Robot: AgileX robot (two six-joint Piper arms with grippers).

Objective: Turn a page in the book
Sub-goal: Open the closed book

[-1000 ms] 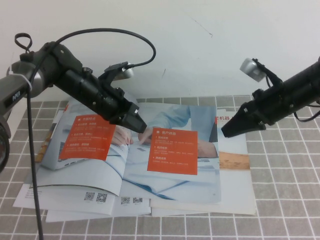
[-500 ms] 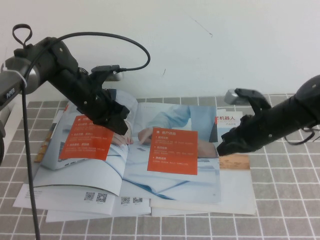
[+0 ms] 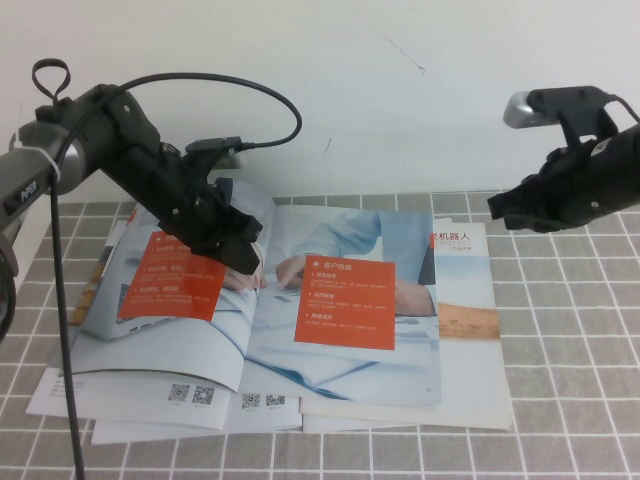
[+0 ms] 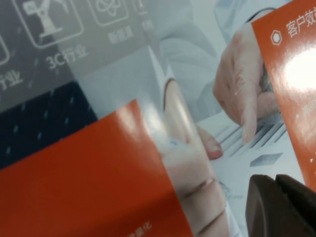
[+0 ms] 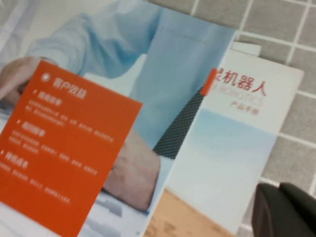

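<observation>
The left gripper [image 3: 243,252] is pressed together at the book [image 3: 270,330] centre; whether it touches the book cannot be told. The right gripper [image 3: 503,208] hangs upper right above the page [image 3: 345,300]; its fingers are shut.

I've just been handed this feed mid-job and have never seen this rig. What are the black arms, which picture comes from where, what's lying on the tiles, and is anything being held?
The black arms are two robot arms, each ending in jaws. The wide picture comes from a raised camera on the robot's own side; the two close-ups come from a camera on each wrist. On the tiled table lies the book, open, with the page showing a blue-shirted person and an orange panel. Beside and partly under it is a brochure with red characters, and white sheets with QR codes poke out below. The left gripper is low over the book near its spine. The right gripper hangs in the air beyond the book's right edge. Neither holds anything that I can see.
</observation>
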